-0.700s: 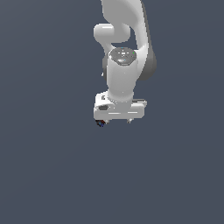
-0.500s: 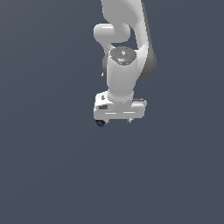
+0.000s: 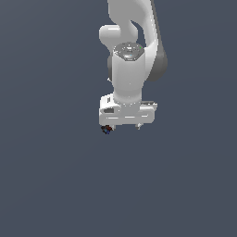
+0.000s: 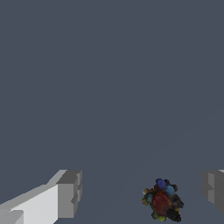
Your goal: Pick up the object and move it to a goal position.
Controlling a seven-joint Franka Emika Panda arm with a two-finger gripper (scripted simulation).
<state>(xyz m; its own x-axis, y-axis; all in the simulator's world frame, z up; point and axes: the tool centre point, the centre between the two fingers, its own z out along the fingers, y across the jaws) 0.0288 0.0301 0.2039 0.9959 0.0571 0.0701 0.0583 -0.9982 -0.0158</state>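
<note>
The object (image 4: 162, 204) is a tiny lumpy cluster of dark blobs with blue, red and orange specks, lying on the flat grey floor. In the wrist view it sits between my two grey fingertips (image 4: 69, 193), closer to the far one, touching neither. My white gripper (image 4: 142, 192) is open around it. In the exterior view the object (image 3: 107, 130) peeks out just below the gripper's underside, toward that view's left. The gripper (image 3: 124, 127) hangs straight down under the white arm, and its fingers are mostly hidden by the hand.
A plain dark grey floor (image 3: 51, 176) fills both views. No other objects, containers or edges show.
The arm has turned slightly about its vertical axis. The object has stayed in place.
</note>
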